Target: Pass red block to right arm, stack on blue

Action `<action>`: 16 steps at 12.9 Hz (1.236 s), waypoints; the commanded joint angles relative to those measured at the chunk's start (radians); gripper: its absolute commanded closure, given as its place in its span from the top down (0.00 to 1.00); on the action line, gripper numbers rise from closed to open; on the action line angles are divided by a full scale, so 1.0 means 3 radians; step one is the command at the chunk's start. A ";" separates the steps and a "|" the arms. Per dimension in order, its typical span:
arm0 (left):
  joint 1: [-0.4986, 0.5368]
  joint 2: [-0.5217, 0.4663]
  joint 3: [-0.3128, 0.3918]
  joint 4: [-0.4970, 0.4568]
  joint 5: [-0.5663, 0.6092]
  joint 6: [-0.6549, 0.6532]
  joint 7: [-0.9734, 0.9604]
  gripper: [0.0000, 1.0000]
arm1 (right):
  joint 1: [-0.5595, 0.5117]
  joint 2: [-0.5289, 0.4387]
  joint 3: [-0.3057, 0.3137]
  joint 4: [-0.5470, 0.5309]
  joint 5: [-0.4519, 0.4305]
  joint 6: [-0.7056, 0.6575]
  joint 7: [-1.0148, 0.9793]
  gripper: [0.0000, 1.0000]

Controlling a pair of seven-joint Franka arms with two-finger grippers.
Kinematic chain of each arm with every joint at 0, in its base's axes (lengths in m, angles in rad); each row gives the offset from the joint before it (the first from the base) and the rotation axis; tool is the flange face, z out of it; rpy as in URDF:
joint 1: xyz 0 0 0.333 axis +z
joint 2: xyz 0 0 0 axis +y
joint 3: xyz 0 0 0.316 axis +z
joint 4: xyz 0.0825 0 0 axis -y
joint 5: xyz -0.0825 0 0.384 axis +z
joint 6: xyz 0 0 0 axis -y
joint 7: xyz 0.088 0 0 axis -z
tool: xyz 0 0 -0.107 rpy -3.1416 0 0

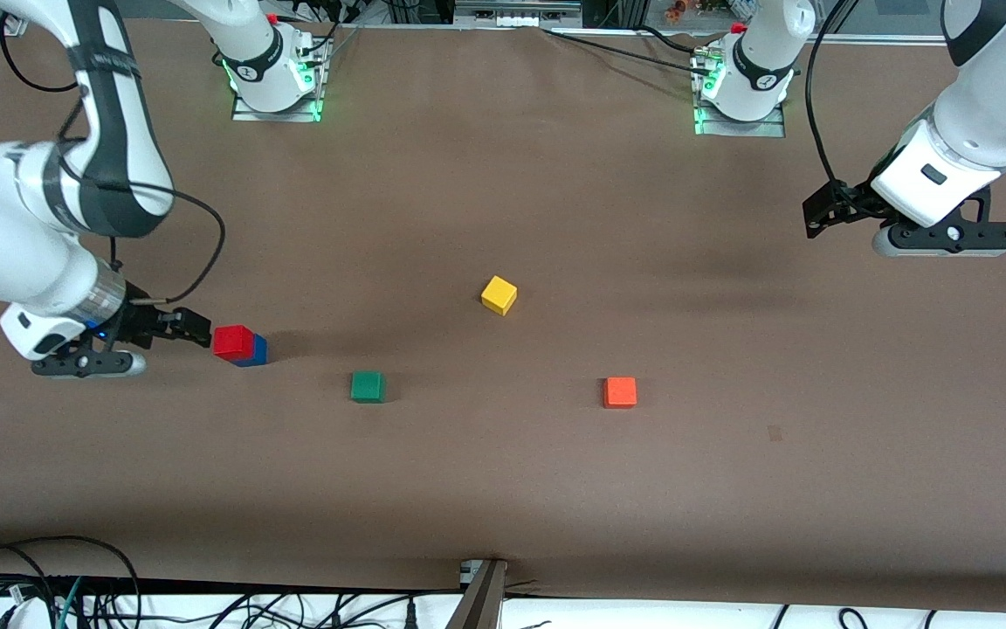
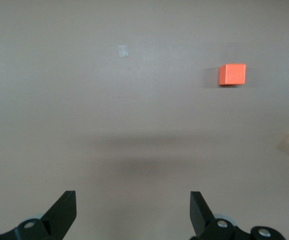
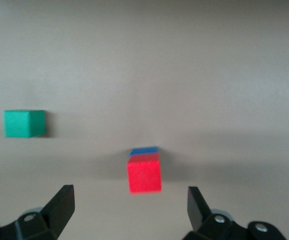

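Observation:
The red block sits on top of the blue cube, toward the right arm's end of the table. In the right wrist view the red block hides most of the blue cube. My right gripper hangs high just beside the stack, open and apart from it, and its fingers hold nothing. My left gripper waits high over the left arm's end of the table, and the left wrist view shows this gripper open and empty.
A green cube lies beside the stack, toward the table's middle. A yellow cube rests near the centre, and an orange cube lies nearer the front camera. Cables run along the table's front edge.

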 commanded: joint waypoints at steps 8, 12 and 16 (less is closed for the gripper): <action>0.0012 0.0012 -0.0006 0.0215 0.0021 -0.0105 -0.0092 1.00 | -0.0016 -0.1038 -0.0004 -0.0033 -0.0118 -0.1267 0.0403 1.00; 0.0012 0.0012 0.0004 0.0220 0.0016 -0.0146 -0.0097 1.00 | -0.0032 -0.1095 0.0062 0.0048 -0.0246 -0.1492 0.0388 1.00; 0.0012 0.0012 0.0005 0.0220 0.0016 -0.0187 -0.0092 1.00 | -0.0149 -0.1090 0.0343 0.0059 -0.0497 -0.1589 0.0363 1.00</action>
